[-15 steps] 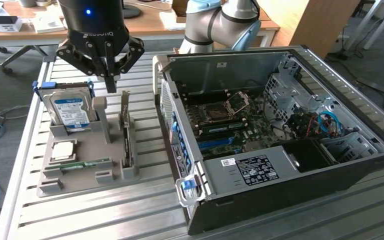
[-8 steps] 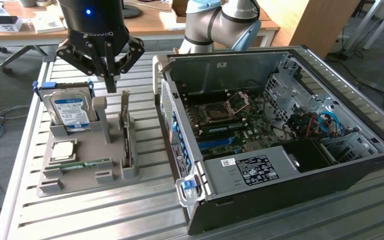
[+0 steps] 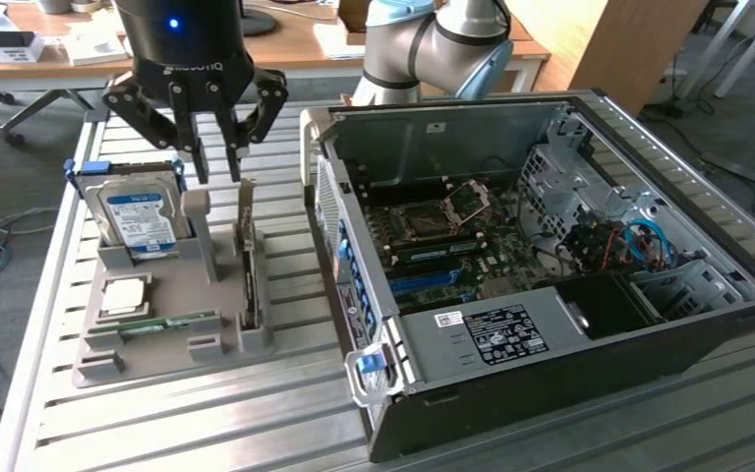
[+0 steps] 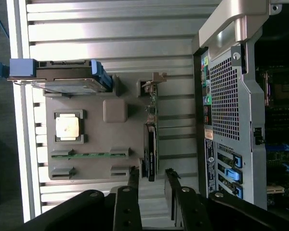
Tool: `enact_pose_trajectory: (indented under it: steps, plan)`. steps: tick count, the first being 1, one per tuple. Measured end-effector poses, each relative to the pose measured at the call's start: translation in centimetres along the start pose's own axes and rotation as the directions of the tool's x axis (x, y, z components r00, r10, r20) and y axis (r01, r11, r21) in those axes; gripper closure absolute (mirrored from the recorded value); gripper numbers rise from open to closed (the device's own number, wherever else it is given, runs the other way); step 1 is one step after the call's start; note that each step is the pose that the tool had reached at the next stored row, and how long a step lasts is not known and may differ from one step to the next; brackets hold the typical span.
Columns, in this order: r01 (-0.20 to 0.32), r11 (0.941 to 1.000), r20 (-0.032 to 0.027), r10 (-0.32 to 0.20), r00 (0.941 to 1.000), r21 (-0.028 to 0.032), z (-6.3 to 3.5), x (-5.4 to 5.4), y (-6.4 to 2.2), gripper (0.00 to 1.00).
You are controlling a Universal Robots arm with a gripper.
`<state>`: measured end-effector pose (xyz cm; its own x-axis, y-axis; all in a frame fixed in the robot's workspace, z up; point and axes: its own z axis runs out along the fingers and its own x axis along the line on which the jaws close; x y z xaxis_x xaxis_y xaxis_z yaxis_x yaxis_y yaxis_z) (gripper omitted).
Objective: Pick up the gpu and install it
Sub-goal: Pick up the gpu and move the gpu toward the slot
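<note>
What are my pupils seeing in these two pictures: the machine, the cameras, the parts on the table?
A robot arm ends in a gripper, a claw whose fingers are open here and hold nothing. One picture comes from a camera standing off the arm, the other from a camera on the arm's wrist, looking down. On the metal table sits a grey holder with a hard drive, a processor chip, a memory stick and the gpu, which stands on edge in its slot just below the gripper. Beside the holder lies an open computer case.
</note>
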<state>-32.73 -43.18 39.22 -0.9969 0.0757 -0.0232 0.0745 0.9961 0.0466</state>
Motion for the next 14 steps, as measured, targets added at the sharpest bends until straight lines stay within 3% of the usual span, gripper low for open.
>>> enact_pose_trajectory:
  steps: [2,3,7,14]
  plan:
    - [0.000,1.0000,0.0000,0.000,1.0000,0.0000,0.00,0.00,0.00,0.59]
    - [0.000,1.0000,0.0000,0.000,1.0000,0.0000,0.00,0.00,0.00,0.59]
    - [0.000,1.0000,0.0000,0.000,1.0000,0.0000,0.00,0.00,0.00,0.41]
    - [0.000,1.0000,-0.0001,0.000,1.0000,-0.0016,0.53,0.02,-0.02,0.41]
